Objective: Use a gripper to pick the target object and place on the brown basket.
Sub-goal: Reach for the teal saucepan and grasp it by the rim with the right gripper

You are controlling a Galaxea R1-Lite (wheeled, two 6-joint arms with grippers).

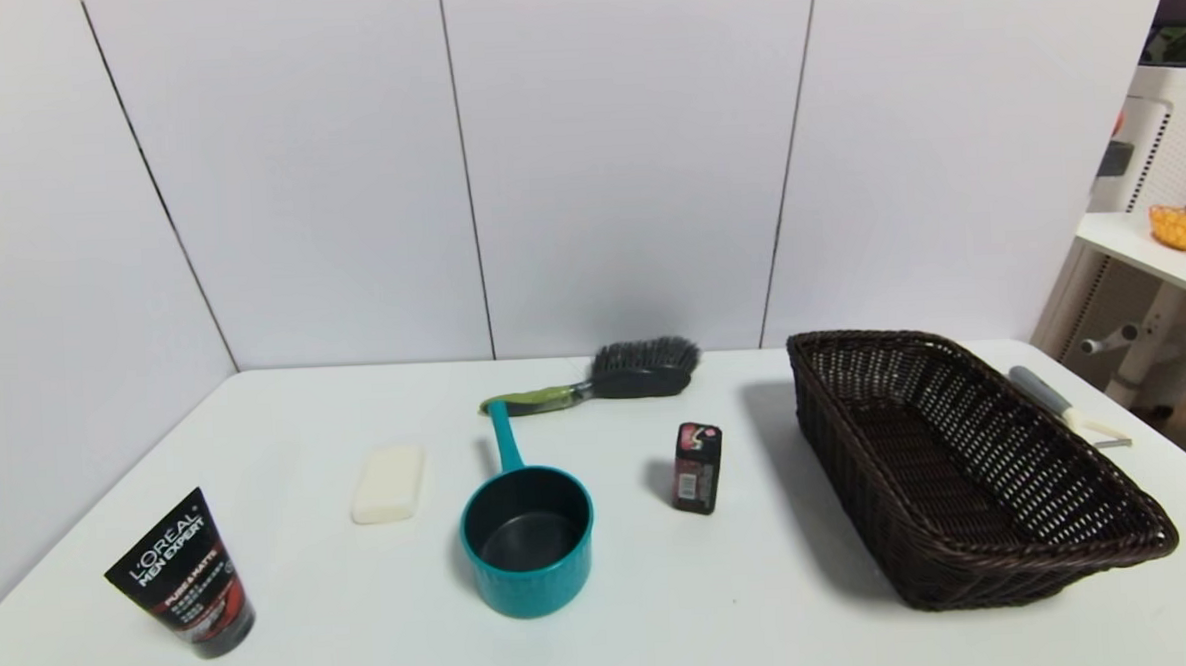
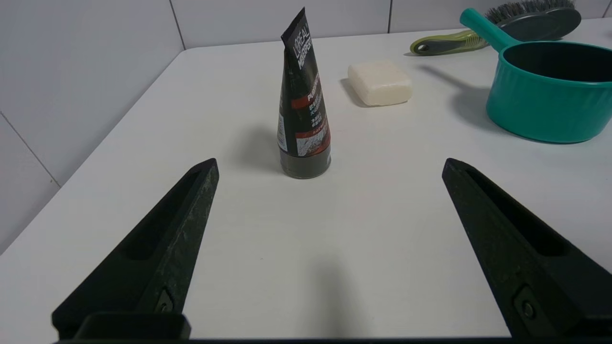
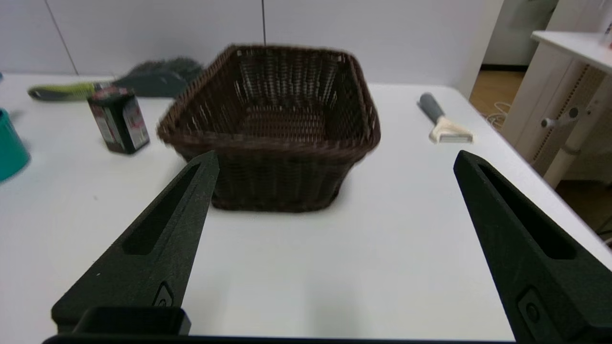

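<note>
the teal saucepan (image 1: pixel 528 542) stands upright on the white table (image 1: pixel 665 610), left of centre, its straight handle pointing away from the robot toward the black brush (image 1: pixel 605 377). the brown basket (image 1: pixel 969 467) lies well apart to its right, empty. neither arm shows in the head view. the left gripper (image 2: pixel 330 172) hangs low over the near left table, fingers spread wide, holding nothing; the pan sits ahead and to its right. the right gripper (image 3: pixel 334 165), equally wide and empty, faces the basket. judgement: the left arm is nearer. a black tube (image 1: pixel 185 576) stands close ahead of the left gripper, and a soap bar (image 1: pixel 388 482) lies just beside the pan. a small dark box (image 1: pixel 697 468) stands between pan and basket.
</note>
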